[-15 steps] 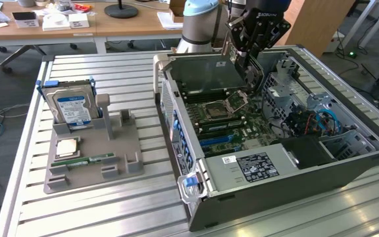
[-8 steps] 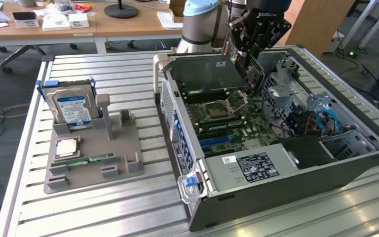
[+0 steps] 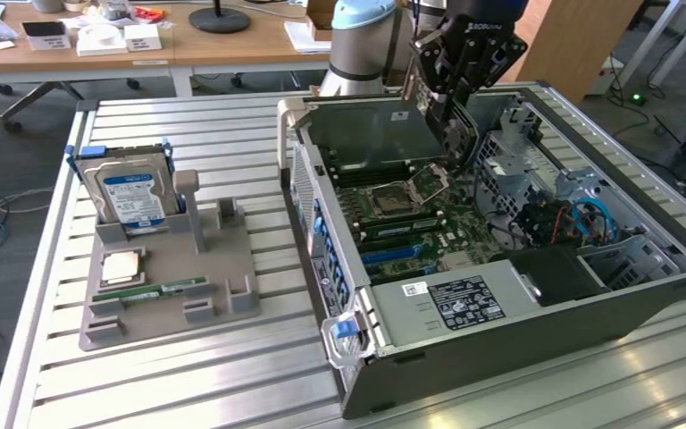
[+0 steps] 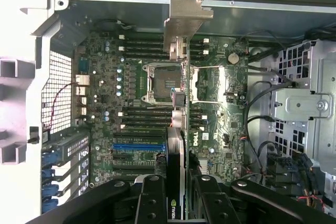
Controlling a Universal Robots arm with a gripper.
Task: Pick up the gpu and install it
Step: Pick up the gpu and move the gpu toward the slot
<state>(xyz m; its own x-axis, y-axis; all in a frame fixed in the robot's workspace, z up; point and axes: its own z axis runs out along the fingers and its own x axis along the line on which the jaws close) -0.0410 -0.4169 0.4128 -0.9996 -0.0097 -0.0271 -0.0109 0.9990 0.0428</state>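
Standing in a grey holder (image 3: 230, 268) toward the counter's (image 3: 176, 384) left edge in the exterior view is a hard drive (image 3: 129, 198), with a memory stick (image 3: 153, 291) lying flat nearer the front edge. Farther right, over the open computer case (image 3: 534, 344), the claw (image 3: 453, 112) grips the gpu (image 4: 177, 156) on edge above the motherboard (image 4: 131, 93), near the case's far wall.

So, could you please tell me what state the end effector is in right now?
The end effector is closed, holding the gpu edge-on over the motherboard.
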